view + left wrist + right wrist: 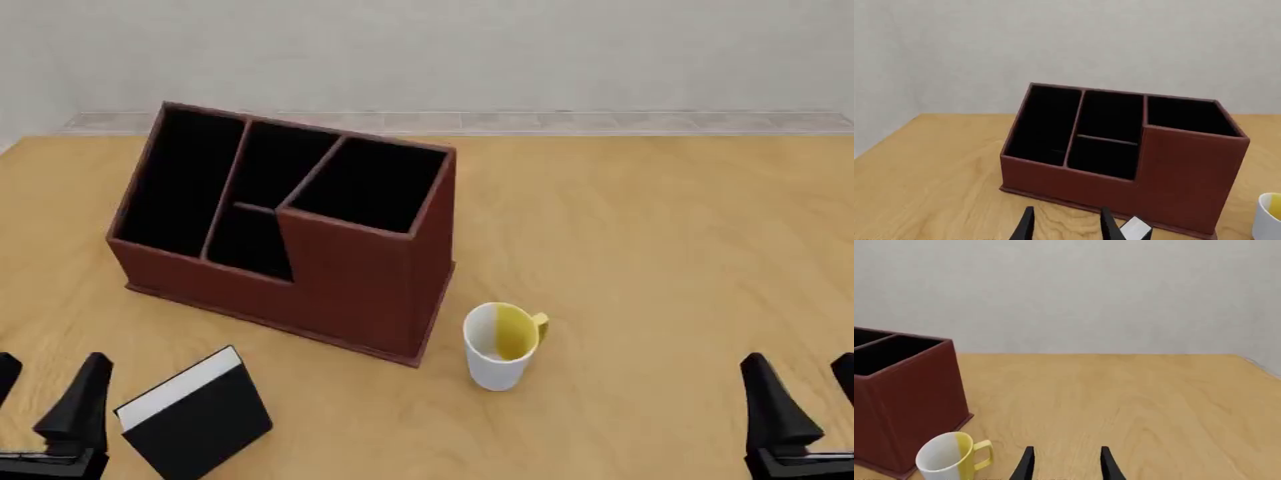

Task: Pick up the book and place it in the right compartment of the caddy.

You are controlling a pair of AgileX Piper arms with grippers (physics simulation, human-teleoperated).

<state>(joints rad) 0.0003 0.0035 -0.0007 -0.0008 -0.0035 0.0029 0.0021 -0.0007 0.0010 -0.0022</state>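
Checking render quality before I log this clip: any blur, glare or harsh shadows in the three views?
Front view: sharp, flat even light, only faint shadows under the caddy and mug. Left wrist view: crisp, compartments render near-black, the book cropped at the edge. Right wrist view: clean, no glare.

There's a mug [499,346] standing upright on the light wood worktop [641,250], white on the outside and yellow inside, with a yellow handle [539,324] sticking out to the right in the front view. Behind the worktop it's just a plain pale grey wall [534,50], with a light tiled strip [534,122] along the far edge.
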